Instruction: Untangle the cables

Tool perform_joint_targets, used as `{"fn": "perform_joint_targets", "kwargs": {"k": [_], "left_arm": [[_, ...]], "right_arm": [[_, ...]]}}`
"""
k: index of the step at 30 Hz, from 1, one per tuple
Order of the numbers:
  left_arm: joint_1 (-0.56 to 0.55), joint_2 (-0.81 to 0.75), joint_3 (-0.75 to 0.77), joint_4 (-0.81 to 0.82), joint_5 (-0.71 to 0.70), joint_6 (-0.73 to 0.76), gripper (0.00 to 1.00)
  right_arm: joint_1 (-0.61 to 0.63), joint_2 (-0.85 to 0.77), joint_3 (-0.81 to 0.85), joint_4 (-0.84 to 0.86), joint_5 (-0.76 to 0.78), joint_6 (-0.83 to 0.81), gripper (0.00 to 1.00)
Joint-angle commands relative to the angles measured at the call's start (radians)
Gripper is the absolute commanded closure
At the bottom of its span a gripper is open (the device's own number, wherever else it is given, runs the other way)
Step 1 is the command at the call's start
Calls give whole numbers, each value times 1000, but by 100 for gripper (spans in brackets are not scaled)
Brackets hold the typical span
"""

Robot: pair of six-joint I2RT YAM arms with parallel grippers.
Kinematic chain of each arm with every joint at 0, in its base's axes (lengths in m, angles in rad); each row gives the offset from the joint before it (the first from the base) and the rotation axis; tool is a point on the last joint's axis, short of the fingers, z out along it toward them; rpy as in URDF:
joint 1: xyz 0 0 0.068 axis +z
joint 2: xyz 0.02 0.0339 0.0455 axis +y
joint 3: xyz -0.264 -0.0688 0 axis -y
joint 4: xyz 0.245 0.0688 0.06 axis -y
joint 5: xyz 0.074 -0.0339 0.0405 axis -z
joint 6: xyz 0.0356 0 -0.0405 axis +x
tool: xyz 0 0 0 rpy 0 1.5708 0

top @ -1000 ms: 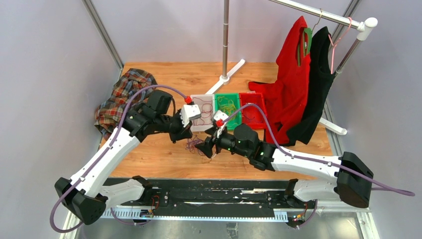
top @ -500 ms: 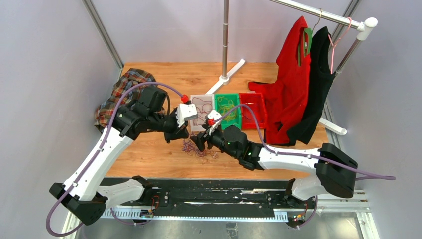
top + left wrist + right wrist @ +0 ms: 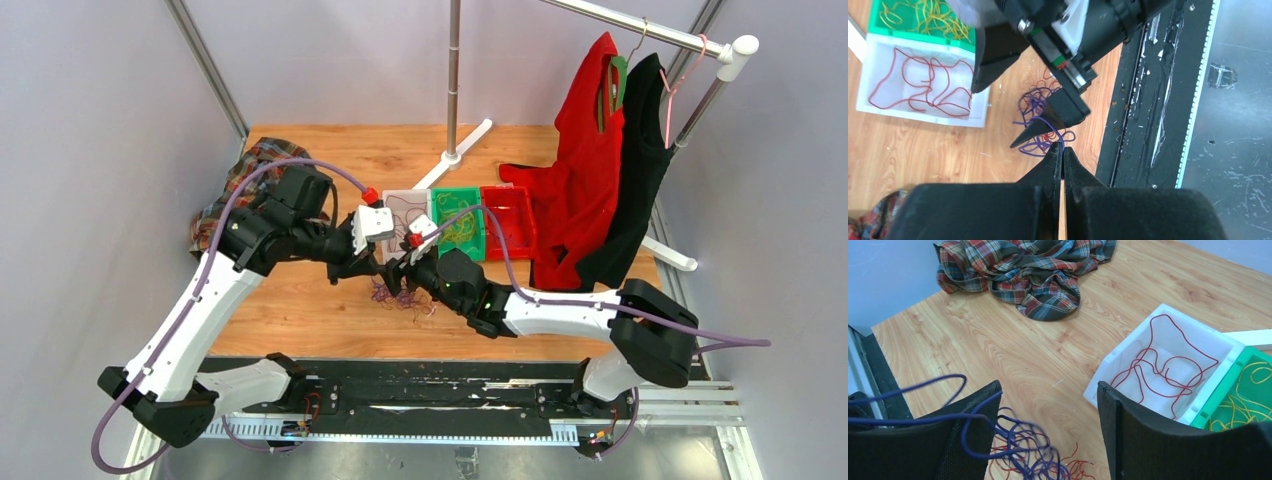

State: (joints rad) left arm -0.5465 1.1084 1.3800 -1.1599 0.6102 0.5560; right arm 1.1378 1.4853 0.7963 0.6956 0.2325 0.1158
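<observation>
Overhead, two white-and-black robot arms lean inward over a wooden table (image 3: 300,315), their tips almost meeting above a small tangle of cables (image 3: 398,298). The tangle of purple and dark red wire lies on the bare wood just in front of a row of three bins.

The left gripper (image 3: 1062,150) is pinched fully together. A purple loop from the tangle runs up into the seam between its tips, so it appears to be gripping that strand.

The right gripper (image 3: 1049,390) stands wide and grips nothing. Purple strands drape across one of its black fingers (image 3: 973,440), lifted off the wood. The rest of the tangle lies below the gap.

Behind them, a white bin (image 3: 1118,357) holds a long dark red strand (image 3: 1158,362). Touching it, a green bin (image 3: 1223,385) holds loose yellow strands (image 3: 1243,412). A red bin (image 3: 507,222) ends the row, and its contents are too small to make out.

A crumpled plaid shirt (image 3: 1023,270) lies at the table's far left corner. On the right, well apart from the cables, a red garment (image 3: 585,170) and a black garment (image 3: 635,180) hang from a clothes rail (image 3: 640,28).
</observation>
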Motion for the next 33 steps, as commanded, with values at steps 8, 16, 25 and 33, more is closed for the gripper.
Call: {"fn": "perform_joint_targets", "kwargs": {"k": [8,16,25,33], "left_arm": [[-6,1,223,-90,69,55,100],[-6,49,433,-88,38,15,100],[-6,119,681,-39,-99,-27,99],[-6,136,761,182,-221,-143,99]], "right_arm": [[10,28,-110,100,125,24,26],[5,12,-233,119,168,62,28],[5,25,-378,198,192,131,29],[8,14,-421,195,174,164,35]]}}
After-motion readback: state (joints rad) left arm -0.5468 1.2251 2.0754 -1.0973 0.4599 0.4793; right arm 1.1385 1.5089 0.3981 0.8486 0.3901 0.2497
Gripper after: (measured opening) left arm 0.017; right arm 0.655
